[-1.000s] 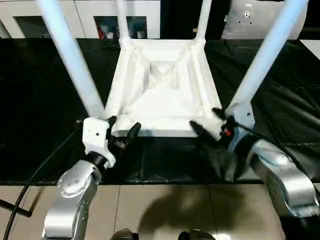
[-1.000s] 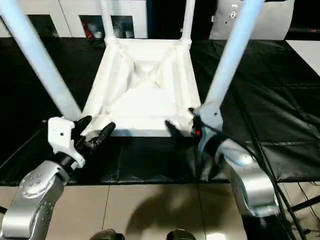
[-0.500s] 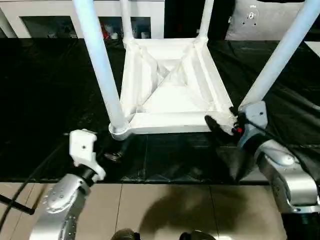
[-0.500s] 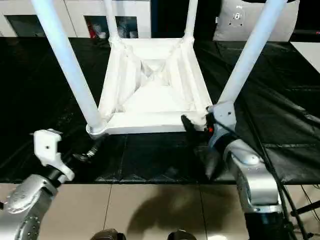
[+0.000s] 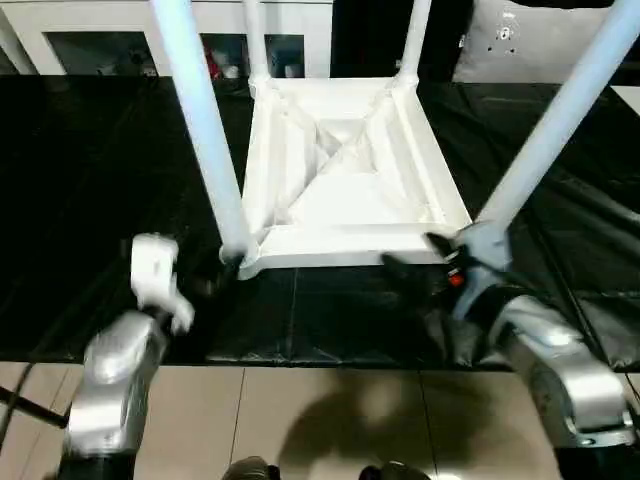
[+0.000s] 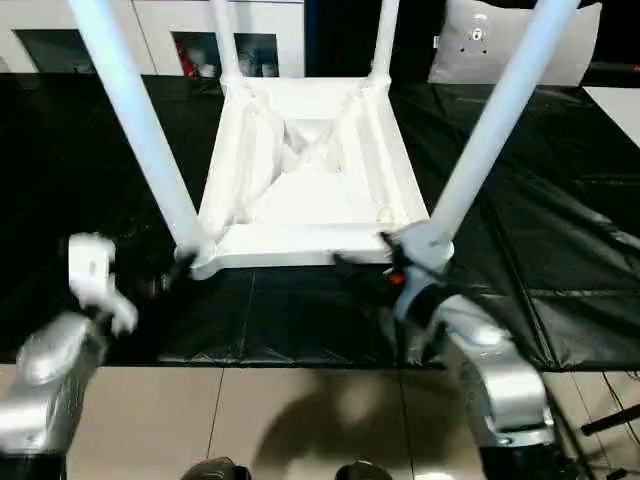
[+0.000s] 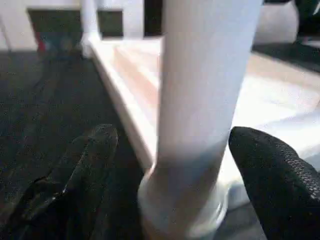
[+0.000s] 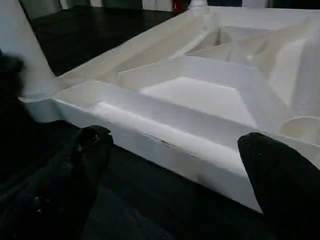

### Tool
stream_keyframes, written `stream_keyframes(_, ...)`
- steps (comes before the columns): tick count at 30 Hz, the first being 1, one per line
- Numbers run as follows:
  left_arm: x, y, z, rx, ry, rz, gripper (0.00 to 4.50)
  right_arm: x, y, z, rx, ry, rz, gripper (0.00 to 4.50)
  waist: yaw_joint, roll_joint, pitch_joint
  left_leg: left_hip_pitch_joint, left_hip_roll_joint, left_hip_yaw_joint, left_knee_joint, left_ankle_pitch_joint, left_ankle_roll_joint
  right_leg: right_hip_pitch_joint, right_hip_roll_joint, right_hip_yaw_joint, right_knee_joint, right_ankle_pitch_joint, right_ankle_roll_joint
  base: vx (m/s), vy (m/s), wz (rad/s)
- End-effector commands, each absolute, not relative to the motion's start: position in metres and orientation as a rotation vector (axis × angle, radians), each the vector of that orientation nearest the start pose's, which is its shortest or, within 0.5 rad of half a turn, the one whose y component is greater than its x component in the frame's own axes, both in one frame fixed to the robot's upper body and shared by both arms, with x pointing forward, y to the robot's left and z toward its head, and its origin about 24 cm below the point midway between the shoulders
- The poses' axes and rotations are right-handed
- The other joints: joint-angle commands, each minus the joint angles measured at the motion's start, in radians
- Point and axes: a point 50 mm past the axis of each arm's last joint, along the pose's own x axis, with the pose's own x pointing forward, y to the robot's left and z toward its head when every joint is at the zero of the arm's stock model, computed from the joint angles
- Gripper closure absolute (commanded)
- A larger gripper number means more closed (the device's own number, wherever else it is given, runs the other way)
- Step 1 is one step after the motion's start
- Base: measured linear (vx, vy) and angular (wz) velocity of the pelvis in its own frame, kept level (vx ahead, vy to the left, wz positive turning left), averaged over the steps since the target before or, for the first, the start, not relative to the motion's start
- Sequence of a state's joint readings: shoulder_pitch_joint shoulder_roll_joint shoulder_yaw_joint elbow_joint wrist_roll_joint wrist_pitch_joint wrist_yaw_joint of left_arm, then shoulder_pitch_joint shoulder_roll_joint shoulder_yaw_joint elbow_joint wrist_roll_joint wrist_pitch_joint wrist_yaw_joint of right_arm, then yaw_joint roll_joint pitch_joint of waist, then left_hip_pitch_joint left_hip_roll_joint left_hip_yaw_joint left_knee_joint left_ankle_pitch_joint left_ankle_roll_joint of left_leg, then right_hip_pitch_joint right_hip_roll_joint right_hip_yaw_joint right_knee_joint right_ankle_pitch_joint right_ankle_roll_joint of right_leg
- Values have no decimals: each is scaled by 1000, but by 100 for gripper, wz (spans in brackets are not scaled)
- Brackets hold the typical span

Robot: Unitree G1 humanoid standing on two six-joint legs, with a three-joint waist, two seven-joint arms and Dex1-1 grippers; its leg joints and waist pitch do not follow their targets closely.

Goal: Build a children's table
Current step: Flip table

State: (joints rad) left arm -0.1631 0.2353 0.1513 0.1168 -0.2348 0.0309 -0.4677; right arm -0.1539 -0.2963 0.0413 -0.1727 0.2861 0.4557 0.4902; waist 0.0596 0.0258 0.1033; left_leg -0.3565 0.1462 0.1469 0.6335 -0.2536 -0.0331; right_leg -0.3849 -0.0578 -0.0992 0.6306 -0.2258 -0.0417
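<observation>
**Both arms low and forward, fingers spread**

The left arm (image 5: 110, 385) reaches up from the lower left, its silver forearm ending in a white wrist block. The left gripper (image 7: 175, 165) has its two black fingers (image 7: 85, 170) standing wide apart. The right arm (image 5: 550, 365) comes in from the lower right, bent inward at the wrist. The right gripper (image 8: 175, 165) is likewise spread wide, its fingertips (image 8: 272, 165) far from each other.
</observation>
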Motion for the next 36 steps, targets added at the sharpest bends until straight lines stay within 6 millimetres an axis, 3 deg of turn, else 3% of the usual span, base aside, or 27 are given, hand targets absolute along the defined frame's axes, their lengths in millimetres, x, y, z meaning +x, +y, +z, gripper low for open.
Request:
stream_keyframes(1,278,190,76,-35,-94,-373,77,265,-150,84,10,147,615,0,3,1,-66,-7,96,-36,-81,47,105,59,-120,85,-63,37,-245,0,0,0)
stream_keyframes(4,278,182,82,-40,-124,-414,87,264,-152,82,1,151,593,0,3,-2,-65,-8,96,-35,-81,50,110,57,-119,86,-61,49,-249,0,0,0)
stream_keyframes(6,278,180,83,-20,-111,-429,122,264,-153,82,-3,156,587,0,4,-2,-64,-8,93,-34,-82,42,113,58,-119,85,-65,27,-244,0,0,0)
stream_keyframes(8,280,180,83,9,-92,-423,126,265,-154,82,-15,155,581,0,3,0,-63,-6,94,-34,-83,25,104,56,-116,84,-69,-10,-233,0,0,0)
stream_keyframes(11,286,183,85,23,-86,-373,165,266,-154,83,-16,152,584,0,4,2,-65,-5,95,-36,-82,36,101,55,-116,84,-66,11,-233,0,0,0)
stream_keyframes(14,288,180,88,6,-92,-367,175,266,-154,83,-19,156,593,0,4,0,-66,-7,93,-36,-80,52,106,58,-117,84,-64,35,-239,0,0,0)
stream_keyframes(16,289,179,88,6,-86,-360,210,266,-153,82,-16,159,600,0,3,-6,-66,-7,93,-35,-80,56,111,58,-117,84,-64,33,-239,0,0,0)
stream_keyframes(19,292,171,87,-22,-76,-342,218,265,-150,82,-11,161,620,0,3,-6,-66,-8,92,-34,-79,60,120,58,-118,84,-66,23,-238,0,0,0)
stream_keyframes(20,292,170,87,-24,-76,-343,242,265,-150,81,-12,162,623,0,4,-6,-64,-8,93,-34,-79,53,119,57,-118,84,-69,6,-236,0,0,0)
stream_keyframes(25,292,165,84,-30,-55,-314,256,264,-150,81,-15,165,628,0,6,-6,-63,-8,93,-34,-81,34,111,55,-116,84,-73,-32,-223,0,0,0)
stream_keyframes(29,290,162,81,-116,-27,-279,257,262,-150,81,-13,168,633,0,5,-10,-60,-8,92,-33,-82,15,102,55,-118,85,-78,-63,-221,0,0,0)
stream_keyframes(33,285,156,77,-367,52,-222,257,259,-149,82,9,169,644,0,4,-12,-59,-12,92,-32,-80,19,97,57,-119,85,-76,-75,-225,0,0,0)
stream_keyframes(36,282,152,71,-488,120,-208,257,258,-150,82,19,171,634,0,1,-15,-58,-13,88,-32,-80,27,113,55,-114,83,-80,-79,-221,0,0,0)
